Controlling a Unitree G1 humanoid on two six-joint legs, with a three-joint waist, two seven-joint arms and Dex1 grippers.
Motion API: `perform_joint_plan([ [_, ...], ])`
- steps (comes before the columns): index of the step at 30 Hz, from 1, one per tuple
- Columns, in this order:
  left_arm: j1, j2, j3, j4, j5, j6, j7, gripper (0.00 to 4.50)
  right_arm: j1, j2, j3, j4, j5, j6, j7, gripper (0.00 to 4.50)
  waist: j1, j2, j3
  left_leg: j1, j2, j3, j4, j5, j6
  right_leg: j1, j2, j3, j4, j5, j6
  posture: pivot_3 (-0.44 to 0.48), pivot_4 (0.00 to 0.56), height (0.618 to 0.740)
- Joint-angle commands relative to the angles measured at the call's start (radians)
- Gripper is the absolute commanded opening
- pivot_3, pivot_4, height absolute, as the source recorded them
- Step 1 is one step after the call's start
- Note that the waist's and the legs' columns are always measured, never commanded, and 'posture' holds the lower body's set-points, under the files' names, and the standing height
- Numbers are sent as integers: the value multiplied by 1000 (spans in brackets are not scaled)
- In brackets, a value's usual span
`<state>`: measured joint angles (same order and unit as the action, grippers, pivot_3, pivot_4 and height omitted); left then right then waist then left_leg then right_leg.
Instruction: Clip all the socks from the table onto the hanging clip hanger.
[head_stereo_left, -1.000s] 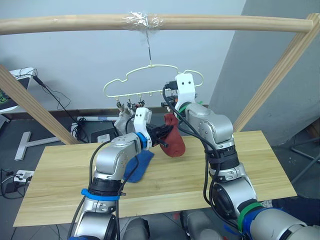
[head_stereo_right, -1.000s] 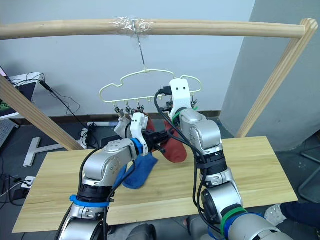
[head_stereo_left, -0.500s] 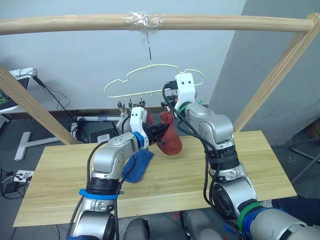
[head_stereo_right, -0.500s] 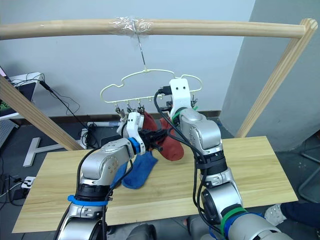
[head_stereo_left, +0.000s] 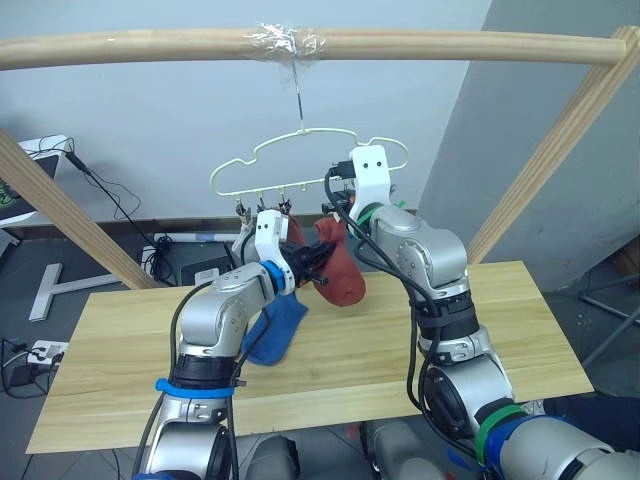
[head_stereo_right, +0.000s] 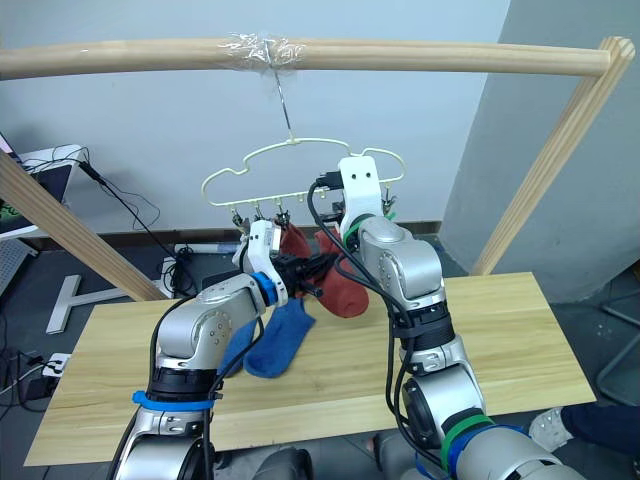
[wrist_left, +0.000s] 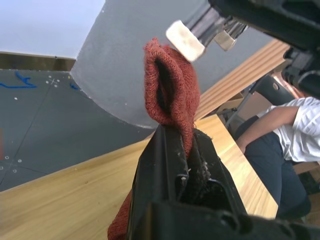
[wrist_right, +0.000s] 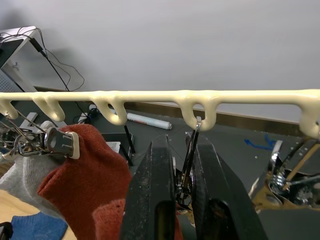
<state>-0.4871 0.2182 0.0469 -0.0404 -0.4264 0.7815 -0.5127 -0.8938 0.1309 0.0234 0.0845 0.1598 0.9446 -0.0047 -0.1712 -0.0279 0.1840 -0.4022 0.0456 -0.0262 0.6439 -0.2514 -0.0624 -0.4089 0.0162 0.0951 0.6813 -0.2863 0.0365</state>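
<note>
Pale cream cloud-shaped wire clip hanger (head_stereo_left: 300, 165) hangs from round wooden pole (head_stereo_left: 150, 45). Left gripper (wrist_left: 176, 150) pinches cuff of rust-red ankle sock (wrist_left: 170, 90), held just under the hanger's clip row. Right gripper (wrist_right: 182, 172) squeezes a small metal clip (wrist_right: 189, 150) on the hanger. Blue sock (head_stereo_left: 280, 325) lies on light wood plank table (head_stereo_left: 480, 330) below the hanger.

Both arms raised, left fingers (wrist_left: 165, 165) and right fingers (wrist_right: 160, 200) clamped.

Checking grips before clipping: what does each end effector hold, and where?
Left end effector: rust-red sock, near its open cuff. Right end effector: a metal clip on the clip hanger.
</note>
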Motion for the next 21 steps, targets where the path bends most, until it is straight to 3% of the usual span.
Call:
perform_joint_plan([
  [1,-28,-11,6,-17,-20,-13,5,32,-18,20,2,-49,9,-5,-2,70,0,0,0,0,0,0,0,0,0,0,0,0,0,0,0,-179,167,740],
  [15,-60,-30,21,4,-44,-16,17,32,-13,20,-2,-55,14,9,-3,70,-1,0,0,0,0,0,0,0,0,0,0,0,0,0,0,-187,170,740],
  [21,-56,-24,21,2,-49,-16,22,0,-15,19,1,-55,18,27,-1,2188,-1,0,0,0,0,0,0,0,0,0,0,0,0,0,0,-187,170,740],
])
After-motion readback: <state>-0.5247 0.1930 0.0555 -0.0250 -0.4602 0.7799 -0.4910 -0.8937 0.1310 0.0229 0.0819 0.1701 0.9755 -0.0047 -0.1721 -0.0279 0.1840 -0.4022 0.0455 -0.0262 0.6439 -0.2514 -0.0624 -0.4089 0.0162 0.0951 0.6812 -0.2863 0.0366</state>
